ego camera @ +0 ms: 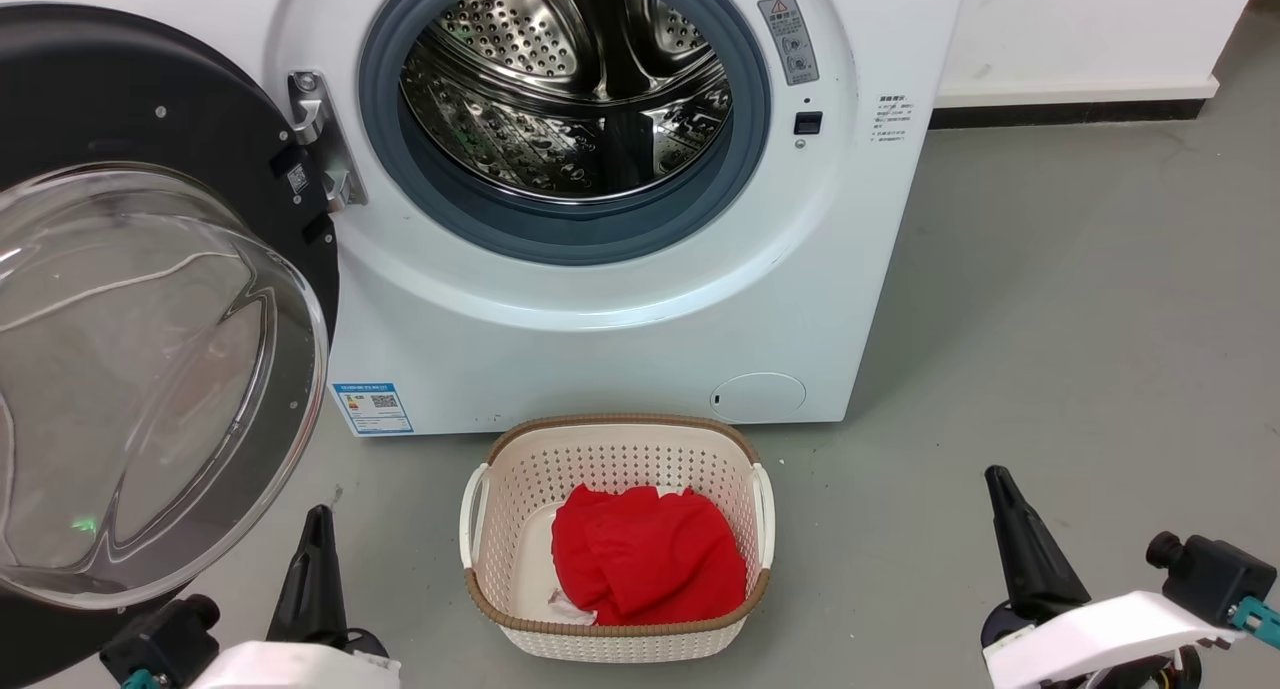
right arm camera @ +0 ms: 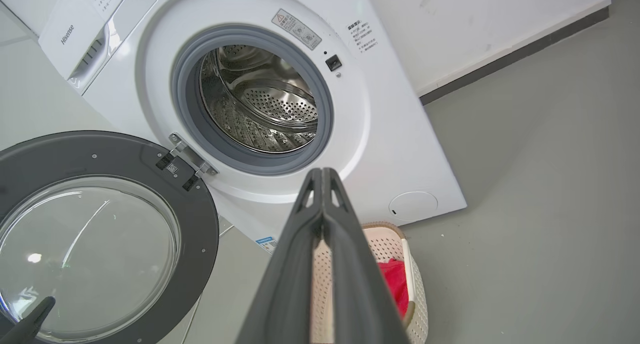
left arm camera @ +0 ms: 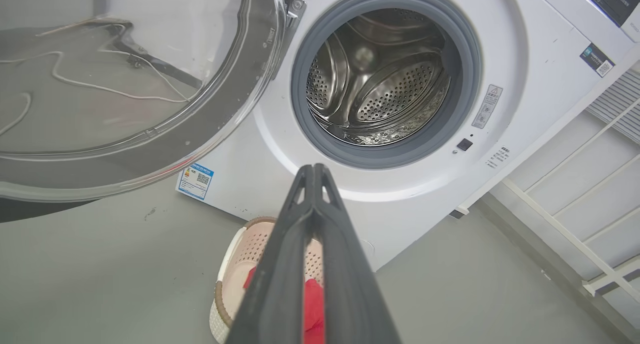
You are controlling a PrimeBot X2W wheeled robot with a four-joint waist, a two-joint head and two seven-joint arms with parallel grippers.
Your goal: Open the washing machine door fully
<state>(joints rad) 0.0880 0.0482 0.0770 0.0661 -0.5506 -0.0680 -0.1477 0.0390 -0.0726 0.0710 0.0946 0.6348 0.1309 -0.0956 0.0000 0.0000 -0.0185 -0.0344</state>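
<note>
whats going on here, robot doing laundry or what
A two-armed robot faces a white washing machine. The washing machine door stands wide open on the robot's left, the steel drum exposed. Neither claw grips it: the left claw and right claw sit low, both shut and empty. A cream basket holding a red cloth sits on the floor before the machine.

The washing machine (ego camera: 620, 339) is white, its gasket (ego camera: 565, 241) grey, drum (ego camera: 540, 69) perforated steel, label sticker (ego camera: 372, 409) blue. Past the left gripper's (ego camera: 320, 514) jaws its door (ego camera: 150, 79) is black around clear glass; between those and the right gripper's (ego camera: 995, 474) jaws, the cream, brown-rimmed laundry basket (ego camera: 610, 464) holds red cloth (ego camera: 645, 554).
</note>
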